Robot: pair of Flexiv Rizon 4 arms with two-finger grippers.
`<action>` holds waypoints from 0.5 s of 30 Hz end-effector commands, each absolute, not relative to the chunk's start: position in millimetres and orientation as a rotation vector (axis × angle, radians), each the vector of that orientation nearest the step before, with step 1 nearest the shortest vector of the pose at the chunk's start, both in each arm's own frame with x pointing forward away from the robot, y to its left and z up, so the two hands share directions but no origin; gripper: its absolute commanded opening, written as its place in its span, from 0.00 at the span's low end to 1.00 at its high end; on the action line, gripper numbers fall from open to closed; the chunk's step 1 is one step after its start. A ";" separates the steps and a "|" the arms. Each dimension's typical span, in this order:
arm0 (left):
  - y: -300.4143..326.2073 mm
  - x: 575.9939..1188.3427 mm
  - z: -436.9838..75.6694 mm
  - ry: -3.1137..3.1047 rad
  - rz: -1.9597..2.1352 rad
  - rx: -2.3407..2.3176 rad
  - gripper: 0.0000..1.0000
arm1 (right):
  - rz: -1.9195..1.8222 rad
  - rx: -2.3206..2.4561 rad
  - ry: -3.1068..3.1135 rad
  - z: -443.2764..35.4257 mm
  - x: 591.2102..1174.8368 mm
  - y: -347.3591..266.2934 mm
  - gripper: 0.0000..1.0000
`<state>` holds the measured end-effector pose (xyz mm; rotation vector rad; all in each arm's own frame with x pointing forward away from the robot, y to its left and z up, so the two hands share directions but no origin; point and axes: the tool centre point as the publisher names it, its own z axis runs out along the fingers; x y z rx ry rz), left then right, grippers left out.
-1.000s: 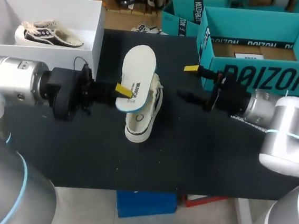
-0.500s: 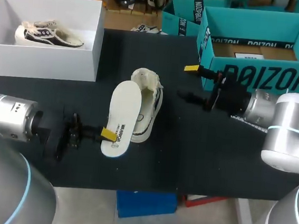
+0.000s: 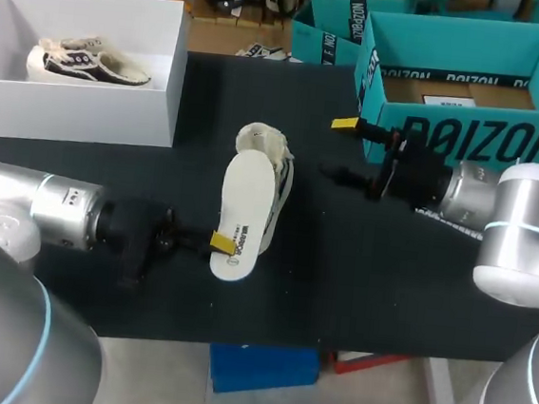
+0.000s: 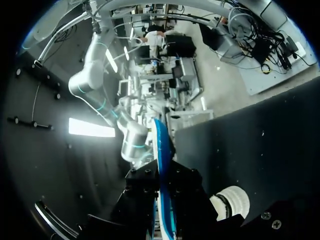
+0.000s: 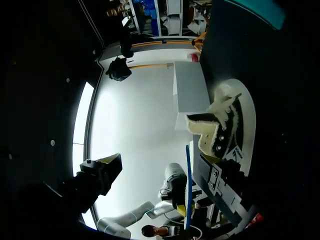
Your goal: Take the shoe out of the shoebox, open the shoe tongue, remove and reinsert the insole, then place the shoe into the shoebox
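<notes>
At table centre, head view: your left arm (image 3: 49, 214) enters from 9 o'clock, low and level. Its left gripper (image 3: 220, 244) is clamped on the near end of the insole (image 3: 247, 200), with one yellow tip showing on top. You see the insole stretched toward 12 o'clock over the shoe (image 3: 261, 142), which lies on the black table (image 3: 357, 287); whether the two touch cannot be told. Your right arm (image 3: 525, 227) comes in from 3 o'clock. Its right gripper (image 3: 343, 150) is spread wide and holds nothing, well apart from the shoe on its 3 o'clock side. At 10 o'clock stands the white shoebox (image 3: 78, 112) with a second shoe (image 3: 87, 60) inside; at 1 o'clock stand teal boxes (image 3: 457, 43).

Left wrist view: the insole runs edge-on between the black fingers (image 4: 190, 185). It is thin and white with a blue rim. A rounded white end of the shoe sits just beside the gripper on the matte table.

Right wrist view: ahead of the wide-set fingers (image 5: 100, 175) you see the shoe, cream canvas with dark trim. Its tongue (image 5: 220, 107) is crumpled upward, and the insole's blue edge lies close alongside the shoe. The white shoebox stands beyond.
</notes>
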<state>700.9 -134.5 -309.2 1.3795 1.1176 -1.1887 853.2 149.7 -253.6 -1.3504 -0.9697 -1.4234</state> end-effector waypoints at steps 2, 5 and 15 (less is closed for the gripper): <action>-151.8 737.0 -316.7 1.091 -1.182 1.383 0.00 | -1.424 -1.353 -0.969 -253.8 853.4 150.8 1.00; -156.7 747.5 -314.2 1.069 -1.151 1.411 0.00 | -1.424 -1.353 -0.969 -253.8 853.4 150.8 1.00; -166.1 774.5 -300.7 1.025 -1.102 1.419 0.00 | -1.424 -1.353 -0.969 -253.8 853.4 150.8 1.00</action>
